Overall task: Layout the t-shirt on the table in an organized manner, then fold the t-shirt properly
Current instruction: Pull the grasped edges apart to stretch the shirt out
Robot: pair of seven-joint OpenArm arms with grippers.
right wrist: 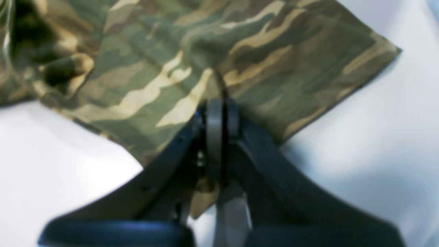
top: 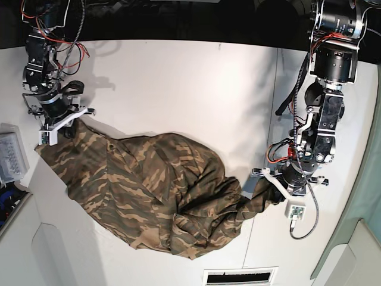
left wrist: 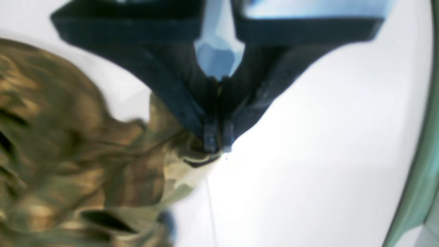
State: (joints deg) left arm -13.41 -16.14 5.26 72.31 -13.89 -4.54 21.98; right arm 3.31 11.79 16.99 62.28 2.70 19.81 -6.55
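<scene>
Both hands, left hand (top: 275,192) and right hand (top: 70,124), pinch opposite t-shirt (top: 155,190) edges (bare table (top: 178,83) beyond).

The whole table (top: 178,77) was seen from overhead in the base view; each wrist view was shot close along closed fingers (right wrist: 214,120), cloth of the t-shirt (top: 149,185) shared beyond the fingertips.

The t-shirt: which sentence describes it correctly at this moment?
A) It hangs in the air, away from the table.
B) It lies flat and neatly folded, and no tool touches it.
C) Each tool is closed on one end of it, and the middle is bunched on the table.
C: the left tool and the right tool each pinch an end of the t-shirt, whose crumpled middle rests on the table.
</scene>
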